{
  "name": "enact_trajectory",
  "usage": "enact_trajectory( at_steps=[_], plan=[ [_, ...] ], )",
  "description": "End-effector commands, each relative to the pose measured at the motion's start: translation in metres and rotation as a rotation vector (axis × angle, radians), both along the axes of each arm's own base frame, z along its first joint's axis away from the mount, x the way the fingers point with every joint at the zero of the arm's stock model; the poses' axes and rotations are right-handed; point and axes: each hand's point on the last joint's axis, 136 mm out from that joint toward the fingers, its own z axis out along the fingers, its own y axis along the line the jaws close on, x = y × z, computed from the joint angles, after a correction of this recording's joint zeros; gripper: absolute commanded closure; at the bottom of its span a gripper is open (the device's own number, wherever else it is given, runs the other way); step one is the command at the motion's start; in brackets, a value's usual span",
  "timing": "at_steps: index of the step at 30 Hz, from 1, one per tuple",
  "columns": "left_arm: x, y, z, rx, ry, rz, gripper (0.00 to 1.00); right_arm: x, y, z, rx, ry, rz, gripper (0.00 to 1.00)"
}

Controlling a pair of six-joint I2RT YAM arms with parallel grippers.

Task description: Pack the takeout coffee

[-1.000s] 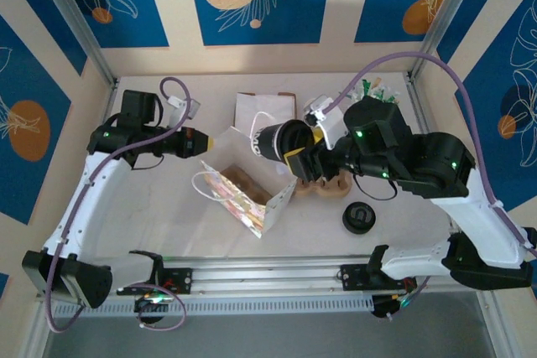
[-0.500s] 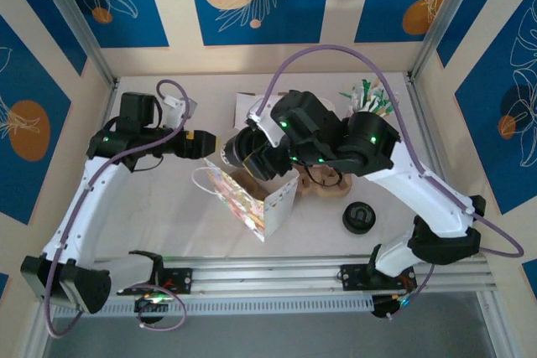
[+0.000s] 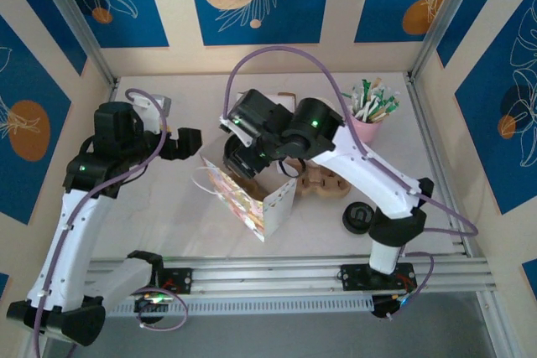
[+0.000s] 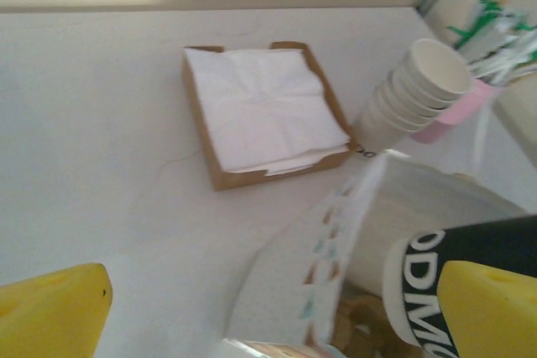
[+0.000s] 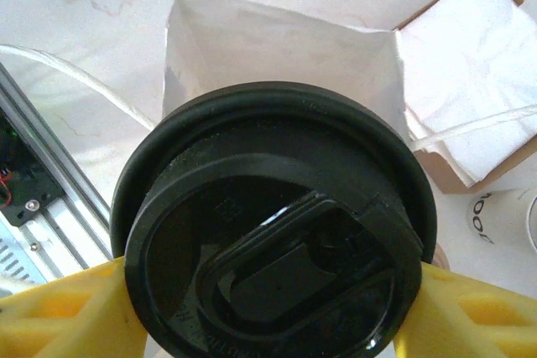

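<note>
Coffee point(image 5: 273, 224) 1, paper bag point(image 5: 252, 48) 1

White table point(image 3: 168, 207) with napkin tray point(image 4: 201, 127), loose lid point(image 3: 358, 217)

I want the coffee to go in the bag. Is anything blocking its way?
Nothing visible blocks it. The right gripper holds the takeout coffee by its sides, right over the open mouth of the paper bag.

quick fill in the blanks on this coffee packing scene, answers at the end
The right gripper grips the takeout coffee, whose lid is ____.
The napkins lie in a ____ tray.
The left gripper is ____.
The stirrers stand in a ____ cup.
Missing words: black, brown, open, pink.
</note>
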Motion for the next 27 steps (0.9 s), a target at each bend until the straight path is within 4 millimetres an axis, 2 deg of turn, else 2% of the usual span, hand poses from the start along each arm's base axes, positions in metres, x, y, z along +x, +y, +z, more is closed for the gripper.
enact_trajectory(
  at_steps=[1,4,8,15,18,25,27],
  plan=[
    [0.016,0.022,-0.032,0.085,0.063,0.13,0.03,-0.002,-0.006,-0.005,-0.048,0.022,0.009,0.32],
    [0.024,0.021,-0.054,0.084,0.128,0.139,0.09,0.0,-0.001,-0.012,-0.062,0.035,0.013,0.32],
    [0.031,0.02,-0.074,0.085,0.17,0.148,0.13,0.003,0.0,-0.021,-0.091,0.046,0.004,0.33],
    [0.038,0.025,-0.093,0.104,0.174,0.186,0.15,0.01,0.003,-0.04,-0.123,0.08,-0.004,0.35],
    [0.037,0.023,-0.085,0.088,0.149,0.176,0.14,0.013,0.007,-0.045,-0.12,0.088,0.001,0.35],
    [0.024,0.003,-0.031,-0.059,0.049,0.089,0.11,0.012,0.013,-0.052,-0.119,0.103,0.014,0.35],
    [0.02,-0.001,-0.022,-0.08,0.021,0.068,0.1,0.012,0.012,-0.057,-0.132,0.11,0.013,0.36]
  ],
)
